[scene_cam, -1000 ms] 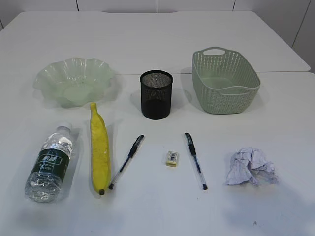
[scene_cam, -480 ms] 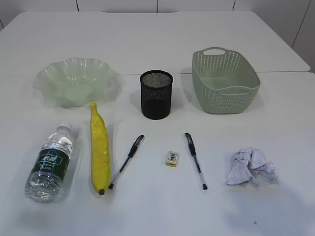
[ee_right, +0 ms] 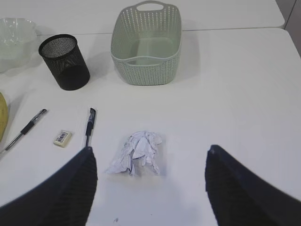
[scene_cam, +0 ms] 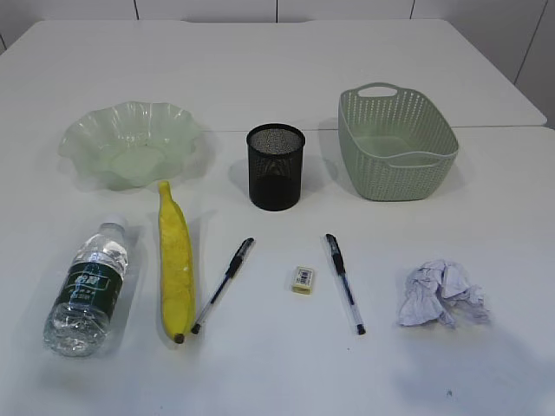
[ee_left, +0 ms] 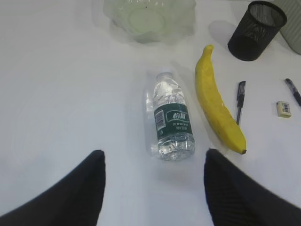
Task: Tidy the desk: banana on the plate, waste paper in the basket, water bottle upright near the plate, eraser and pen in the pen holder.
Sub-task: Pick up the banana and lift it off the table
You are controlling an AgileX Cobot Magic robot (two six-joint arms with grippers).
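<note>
Bare counter (scene_cam: 260, 364) runs along the near edge and between the items. The banana (scene_cam: 175, 270) lies just beside the water bottle (scene_cam: 87, 290) and a pen (scene_cam: 223, 284), crowding those gaps. The crumpled paper (scene_cam: 442, 295) sits well apart, open all round.

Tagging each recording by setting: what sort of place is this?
Probably a staged desk in a lab or office: a plain white table with a mesh pen holder, two pens and an eraser.

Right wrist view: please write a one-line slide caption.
Open right hand above crumpled waste paper, with the empty basket beyond.
</note>
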